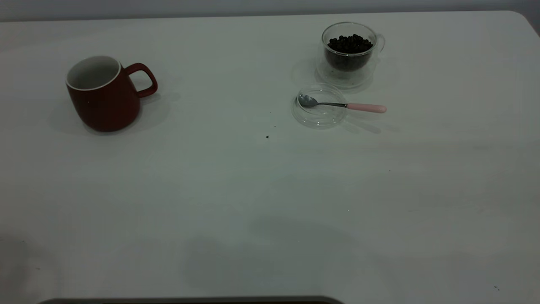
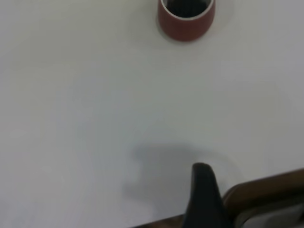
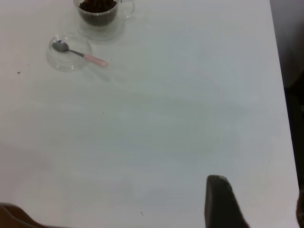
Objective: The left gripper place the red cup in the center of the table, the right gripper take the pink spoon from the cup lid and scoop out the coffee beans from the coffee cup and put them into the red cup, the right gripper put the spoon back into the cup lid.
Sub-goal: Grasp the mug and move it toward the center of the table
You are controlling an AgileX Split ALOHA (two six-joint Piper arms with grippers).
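Note:
The red cup (image 1: 103,99) stands upright and empty at the far left of the table (image 1: 253,190), handle to the right; it also shows in the left wrist view (image 2: 185,21). The coffee cup (image 1: 349,46) (image 3: 99,12) stands at the far right, holding coffee beans (image 1: 350,43). In front of it lies the cup lid (image 1: 319,115) (image 3: 69,59). The pink spoon (image 1: 341,104) (image 3: 80,53) rests with its bowl in the lid and its handle over the rim. Neither gripper shows in the exterior view. My left gripper (image 2: 242,185) and right gripper (image 3: 259,190) hover open and empty over the near edge, far from everything.
Tiny dark specks (image 1: 267,137) lie left of the lid. The table's right edge (image 3: 280,71) runs close to my right gripper. A dark rim (image 1: 190,300) borders the near edge. Bare white surface lies between the red cup and the lid.

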